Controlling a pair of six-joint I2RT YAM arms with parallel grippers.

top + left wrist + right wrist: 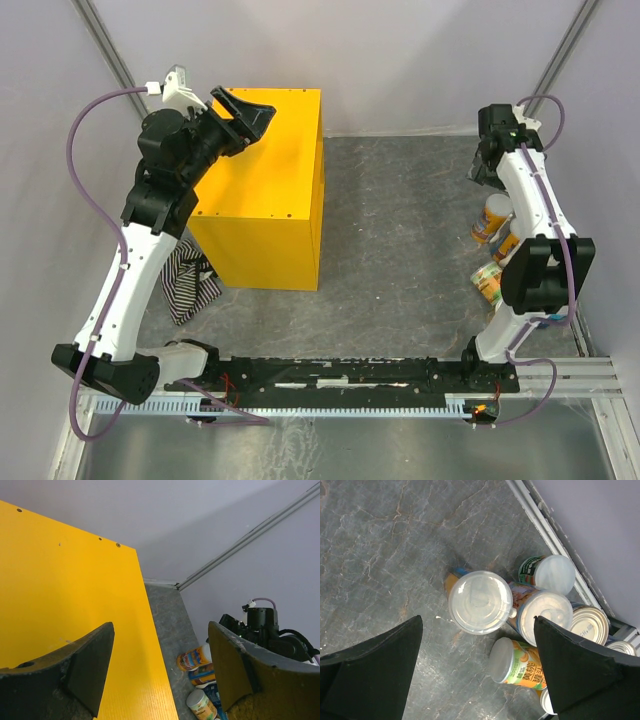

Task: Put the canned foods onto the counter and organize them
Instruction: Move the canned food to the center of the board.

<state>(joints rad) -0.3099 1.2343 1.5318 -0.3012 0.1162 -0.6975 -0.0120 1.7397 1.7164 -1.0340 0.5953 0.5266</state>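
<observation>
The yellow counter (268, 190) stands at the back left with nothing on its top; its top also fills much of the left half of the left wrist view (65, 595). My left gripper (248, 113) hangs open and empty over its far left corner (160, 630). Several cans cluster on the grey floor at the right wall (493, 220). My right gripper (484, 170) is open above them (478, 625), its jaws either side of an upright white-lidded orange can (480, 601). Beside that can are another white-lidded can (544, 616), a green-labelled can (549, 573), a lying green-and-orange can (517, 664) and a silver-topped can (589, 625).
A striped cloth (187, 287) lies on the floor by the counter's near left corner. Grey walls close in the back and both sides. A metal rail (555, 535) runs along the right wall just behind the cans. The arm bases stand on a black bar (330, 375).
</observation>
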